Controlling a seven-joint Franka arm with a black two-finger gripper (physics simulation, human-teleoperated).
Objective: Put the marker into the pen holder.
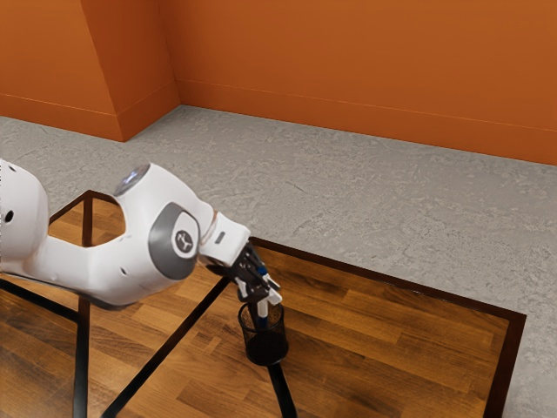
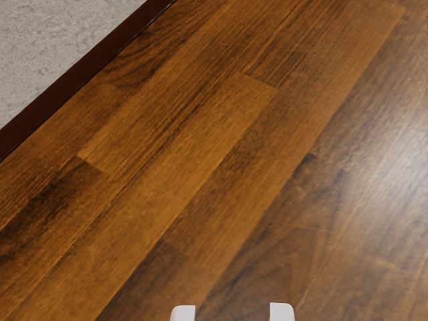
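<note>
Exterior view: the black, see-through pen holder (image 1: 266, 350) stands upright on the wooden bench (image 1: 392, 322). The marker (image 1: 263, 310), white with blue parts, is nearly upright, its lower end inside the rim and its upper part at the gripper (image 1: 273, 291). The gripper, tilted over the holder, is open around the marker; in the wrist view its two pale tips show a gap between them, with bench beyond. The white arm (image 1: 96, 270) reaches in from the exterior view's left. Behind lie the grey floor (image 1: 365, 192) and orange wall (image 1: 365, 70).
</note>
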